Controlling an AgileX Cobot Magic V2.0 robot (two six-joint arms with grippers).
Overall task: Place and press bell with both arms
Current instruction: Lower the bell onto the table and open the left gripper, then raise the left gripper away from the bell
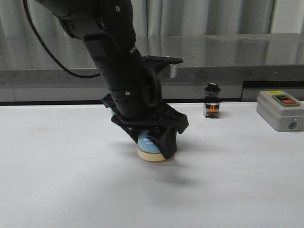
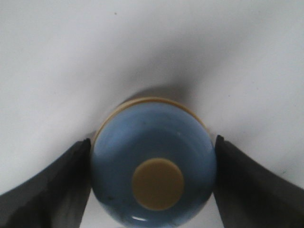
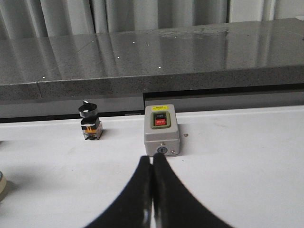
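Note:
The bell [image 1: 145, 141], a light-blue dome on a cream base, stands at the middle of the white table [image 1: 57, 180]; its base looks down on the surface. My left gripper [image 1: 154, 144] comes down on it from above and is shut on its dome. In the left wrist view the two black fingers [image 2: 71, 180] press the dome's sides, and the bell [image 2: 142, 137] shows its cream button [image 2: 157, 184] uncovered. My right gripper [image 3: 153, 157] is shut with nothing in it, low over the table to the right, pointing at the grey box [image 3: 162, 129]. The right arm is outside the front view.
A grey box [image 1: 280, 110] with red and black buttons sits at the back right. A small black-knobbed switch [image 1: 211, 101] stands at the back centre, also seen as the switch [image 3: 90, 121]. A grey stone ledge [image 1: 213, 52] runs behind the table.

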